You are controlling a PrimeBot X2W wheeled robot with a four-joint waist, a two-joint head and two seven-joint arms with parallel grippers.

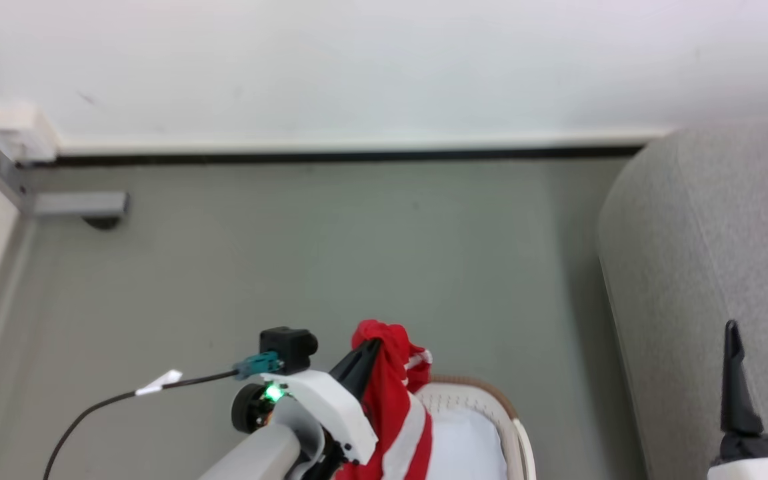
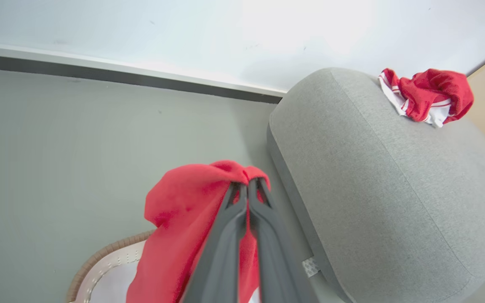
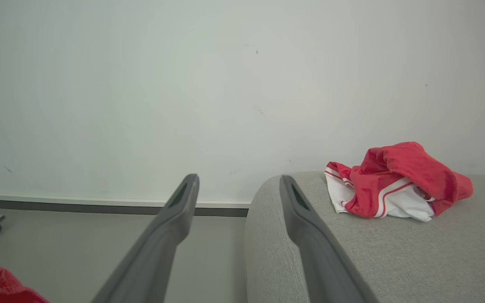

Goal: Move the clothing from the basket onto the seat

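— Clothing (image 1: 387, 397): progress is requested.
— One red-and-white piece (image 3: 394, 185) is already laid on the seat (image 1: 691, 267). A second is held aloft over the basket (image 1: 454, 400), clamped in the left pincer (image 2: 247, 182), which is closed tight on the fabric. It is not yet carried across.
— Right pincer (image 1: 763, 328)?
— Spread wide, nothing gripped, over the seat.
— Basket contents?
— Pale white-blue cloth (image 1: 464, 443) is seen inside. Whether the red tail is clear of the rim cannot be told.

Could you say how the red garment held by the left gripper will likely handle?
Probably floppy: the red garment drapes from the shut left gripper. Likely light, bunched at the pinch; its tail may snag the laundry basket rim.
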